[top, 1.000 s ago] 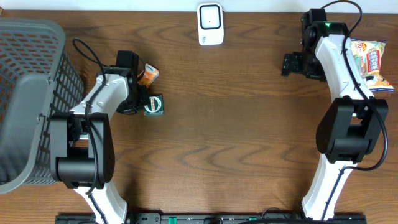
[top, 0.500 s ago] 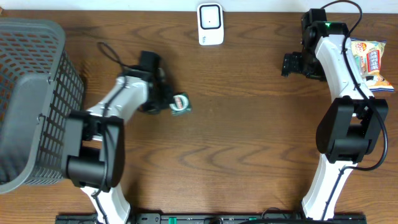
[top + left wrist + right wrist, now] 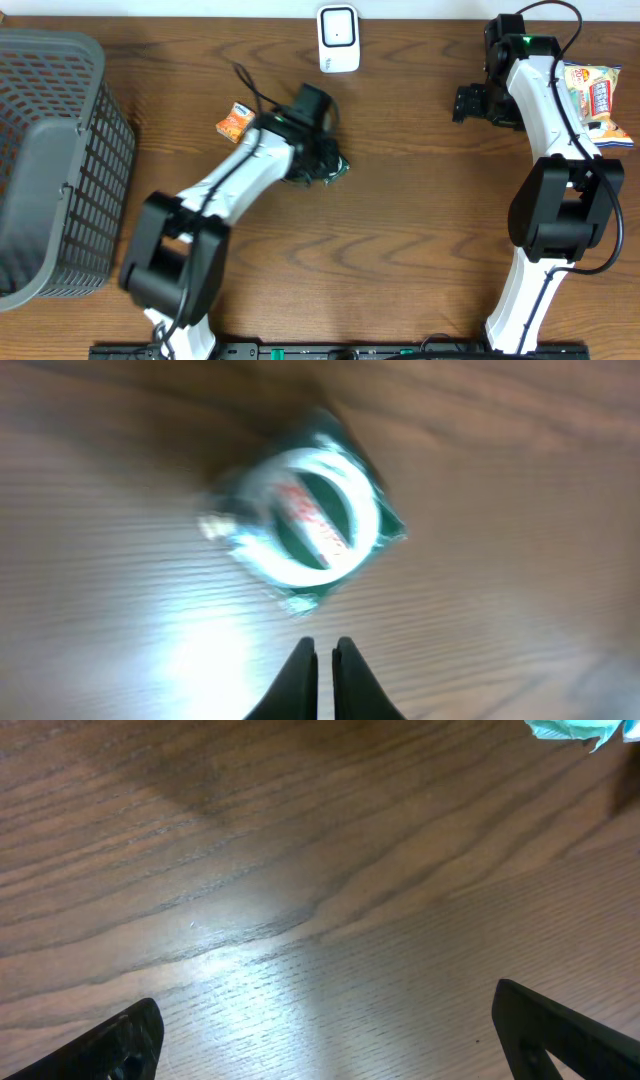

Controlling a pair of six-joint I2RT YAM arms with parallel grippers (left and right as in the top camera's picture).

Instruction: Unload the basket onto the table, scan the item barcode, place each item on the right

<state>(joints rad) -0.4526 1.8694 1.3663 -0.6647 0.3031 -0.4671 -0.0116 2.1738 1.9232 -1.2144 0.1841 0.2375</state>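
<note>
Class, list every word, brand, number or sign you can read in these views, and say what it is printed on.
No legible text anywhere.
Green packet: red lettering inside a white ring, blurred.
Snack bag: red label, too small.
Orange packet: print too small.

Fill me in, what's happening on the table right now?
The left gripper is shut at the edge of a green packet, not holding it, in mid-table just short of the white scanner. The wrist view is blurred, so it looks mid-move. The right gripper hangs open and empty; a snack bag lies at the table's right edge. A small orange packet lies between the basket and the left arm.
</note>
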